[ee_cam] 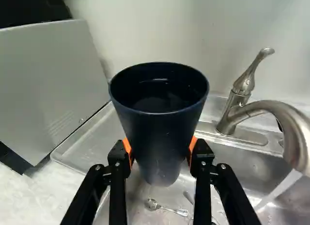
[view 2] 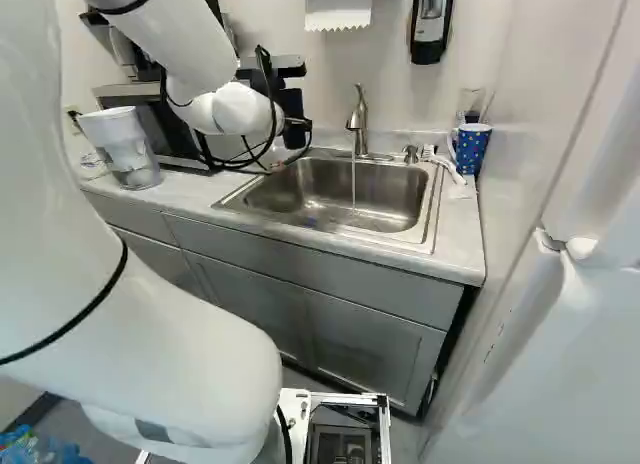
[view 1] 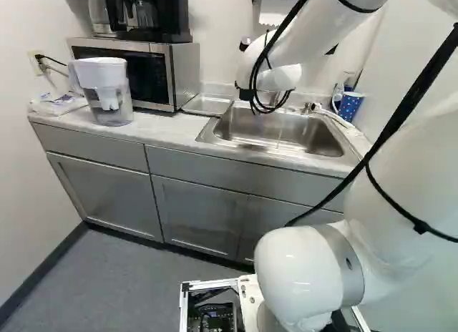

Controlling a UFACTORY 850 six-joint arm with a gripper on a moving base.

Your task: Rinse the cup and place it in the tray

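While near the wall (view 1: pixel 217 38), tray (view 1: pixel 206 105) on pale counter (view 1: pixel 163 127).

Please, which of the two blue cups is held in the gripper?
The plain dark-blue cup, held in the gripper. The light-spotted blue cup stands instead on the counter beside the sink.

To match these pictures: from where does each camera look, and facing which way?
Left base view: behind and left of the arm, facing the sink; arm at right.
Right base view: behind and right, facing the sink; arm at left.
Wrist view: on the wrist, looking along the gripper; both fingers show, around the cup.
Both base views share the microwave.
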